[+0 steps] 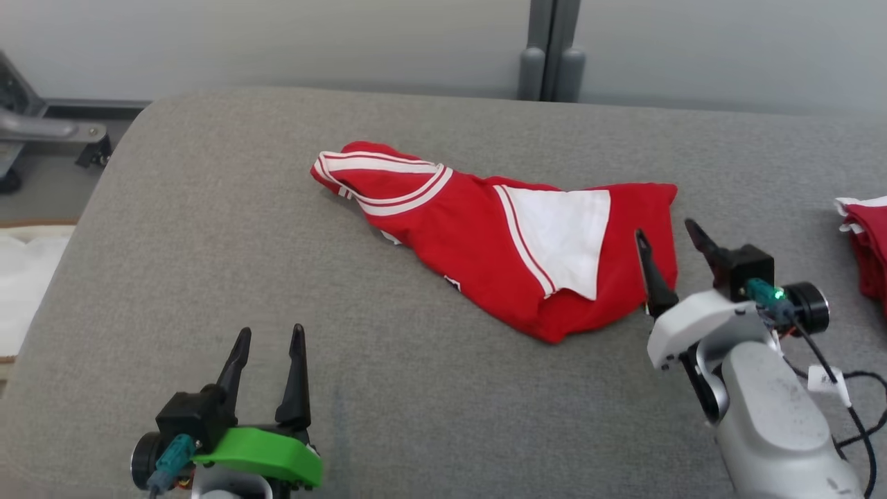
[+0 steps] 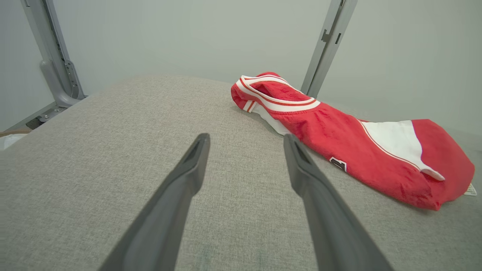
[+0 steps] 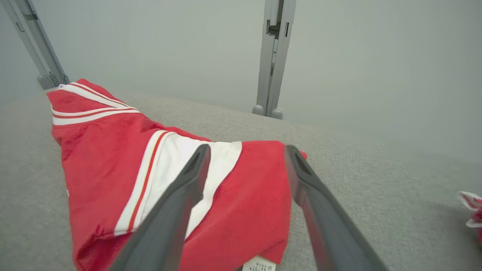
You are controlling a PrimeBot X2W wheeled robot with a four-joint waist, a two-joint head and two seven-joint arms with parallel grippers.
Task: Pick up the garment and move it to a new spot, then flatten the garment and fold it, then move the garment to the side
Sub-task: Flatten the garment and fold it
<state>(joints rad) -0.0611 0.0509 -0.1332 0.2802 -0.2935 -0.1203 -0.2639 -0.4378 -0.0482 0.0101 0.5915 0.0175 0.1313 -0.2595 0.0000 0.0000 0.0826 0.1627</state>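
Nearest, at the left, the green-shelled left gripper [image 1: 270,331] hangs over the bare grey woven-fabric surface [image 1: 208,263], fingers spread and holding nothing. Farther right, the white-shelled right gripper [image 1: 666,232] is also spread wide and empty. Its left finger is over the right end of the crumpled red garment with white panel and stripes [image 1: 457,242]; whether it touches cannot be told. The garment lies mid-surface, its long axis running near right to far left, with the striped band at the far-left end. Another red-and-white cloth heap [image 1: 863,235] sits at the right edge, well apart. A grey metal post [image 1: 551,48] stands beyond the far edge.
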